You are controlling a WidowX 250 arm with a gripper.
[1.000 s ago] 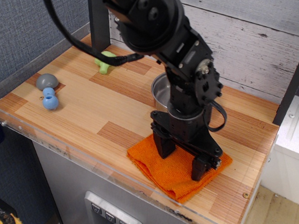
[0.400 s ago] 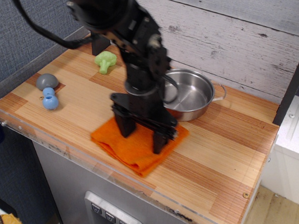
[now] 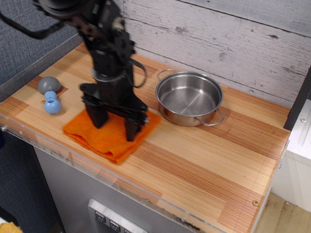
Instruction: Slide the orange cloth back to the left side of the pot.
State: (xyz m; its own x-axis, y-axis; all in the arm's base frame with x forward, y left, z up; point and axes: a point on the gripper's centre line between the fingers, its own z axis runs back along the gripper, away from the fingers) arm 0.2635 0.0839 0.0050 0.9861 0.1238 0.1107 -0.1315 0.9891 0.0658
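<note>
The orange cloth point(image 3: 109, 137) lies flat on the wooden table, to the front left of the pot. The pot point(image 3: 189, 97) is a shallow shiny steel pot with two wire loop handles; it stands empty near the back wall. My black gripper point(image 3: 114, 125) points straight down with its two fingers spread wide apart. Both fingertips point(image 3: 98, 122) press on the cloth, one near its left part and one near its right edge. Nothing is held between the fingers.
A grey half-dome point(image 3: 49, 84) and a blue knobbed toy point(image 3: 52, 104) lie at the table's left edge. A clear plastic rim point(image 3: 114, 173) runs along the table's front. A grey plank wall point(image 3: 230, 36) stands behind the pot.
My gripper has moved left across the table with the cloth dragged under its fingers, from the front right of the pot to its front left. The pot's handles now point differently.
</note>
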